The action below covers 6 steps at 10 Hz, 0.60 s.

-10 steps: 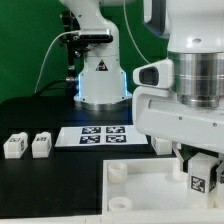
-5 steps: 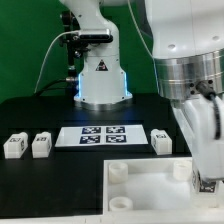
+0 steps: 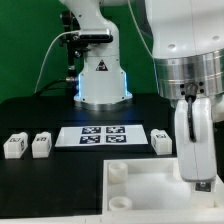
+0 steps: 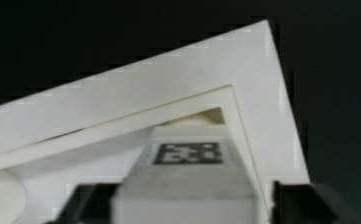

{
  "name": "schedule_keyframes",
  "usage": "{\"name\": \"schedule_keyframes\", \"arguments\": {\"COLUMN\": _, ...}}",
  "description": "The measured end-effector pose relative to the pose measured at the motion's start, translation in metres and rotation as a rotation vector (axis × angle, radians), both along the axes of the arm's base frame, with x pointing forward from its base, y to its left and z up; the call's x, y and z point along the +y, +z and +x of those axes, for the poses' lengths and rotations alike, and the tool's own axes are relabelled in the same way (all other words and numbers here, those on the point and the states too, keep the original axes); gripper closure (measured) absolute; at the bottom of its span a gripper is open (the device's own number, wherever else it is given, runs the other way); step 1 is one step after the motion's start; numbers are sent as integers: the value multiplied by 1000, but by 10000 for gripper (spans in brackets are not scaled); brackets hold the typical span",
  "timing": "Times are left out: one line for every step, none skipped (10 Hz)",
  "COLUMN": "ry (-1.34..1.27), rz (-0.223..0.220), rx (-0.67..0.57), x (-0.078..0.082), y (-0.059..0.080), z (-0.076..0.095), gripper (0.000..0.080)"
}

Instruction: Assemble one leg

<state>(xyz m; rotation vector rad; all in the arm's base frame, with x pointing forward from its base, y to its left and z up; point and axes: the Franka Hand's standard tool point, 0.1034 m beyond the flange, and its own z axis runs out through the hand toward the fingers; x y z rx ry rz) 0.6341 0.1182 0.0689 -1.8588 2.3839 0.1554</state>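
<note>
One leg [image 4: 187,160] sits clamped in your claw [image 3: 199,183] over the panel's [image 3: 140,195] corner at the exterior view's right; not yet seated. Three spare legs wait on worktop [image 3: 30,125].

white glossy arm [image 3: 185,40], ribbed grey wrist ring; base [image 3: 102,75] with black triangle mark, blue glow.
</note>
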Motion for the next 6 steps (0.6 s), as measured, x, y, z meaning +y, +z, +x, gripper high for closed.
{"name": "schedule_keyframes", "arguments": {"ry": 76, "rz": -5, "rx": -19, "x": 4, "y": -3, "z": -2, "gripper": 300}}
{"name": "schedule_keyframes", "arguments": {"ry": 178, "rz": -11, "rx": -31, "x": 9, "y": -3, "z": -4, "gripper": 182}}
{"name": "schedule_keyframes", "arguments": {"ry": 348, "rz": -20, "rx": -57, "x": 12, "y": -3, "z": -5, "gripper": 160}}
{"name": "schedule_keyframes", "arguments": {"ry": 441, "rz": -24, "rx": -69, "x": 16, "y": -4, "z": -6, "gripper": 160}}
{"name": "schedule_keyframes", "arguments": {"ry": 534, "rz": -28, "rx": -82, "x": 14, "y": -4, "z": -6, "gripper": 151}}
{"name": "schedule_keyframes", "arguments": {"ry": 627, "rz": -32, "rx": -95, "x": 13, "y": -4, "z": -6, "gripper": 151}}
